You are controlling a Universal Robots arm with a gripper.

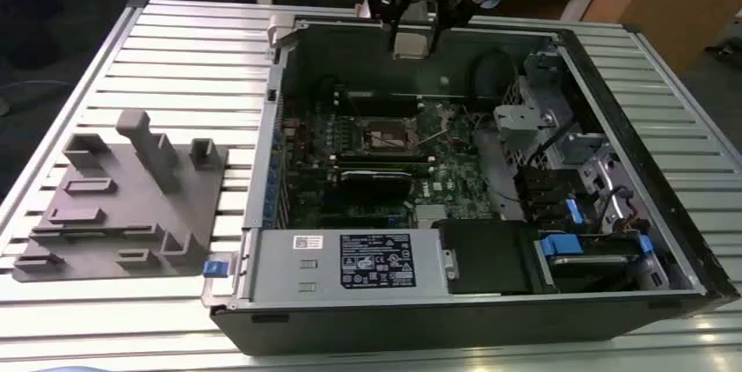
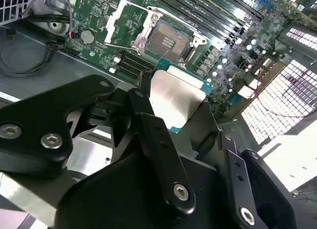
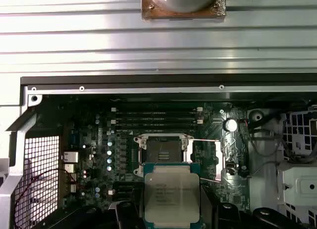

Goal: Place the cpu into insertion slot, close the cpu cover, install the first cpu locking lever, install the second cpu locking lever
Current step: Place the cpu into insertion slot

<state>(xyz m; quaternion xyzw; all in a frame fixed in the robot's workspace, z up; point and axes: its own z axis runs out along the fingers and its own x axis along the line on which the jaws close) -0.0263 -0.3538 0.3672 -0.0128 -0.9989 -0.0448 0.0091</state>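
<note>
My gripper hangs over the far wall of the open computer case, above the motherboard. It is shut on the cpu, a flat square chip with a silver-grey top, also seen in the second wrist view between the black fingers. The insertion slot is bare, with a dark centre and a silvery rim, and sits a short way beyond the chip in both wrist views. In the exterior view the insertion slot lies well below the gripper. The cpu cover stands flipped open beside the slot.
Long black memory slots run beside the socket. A black card lies across the board nearer the front. A power supply box and drive cage fill the case's front and right. A grey fixture block sits on the slatted table at the exterior view's left.
</note>
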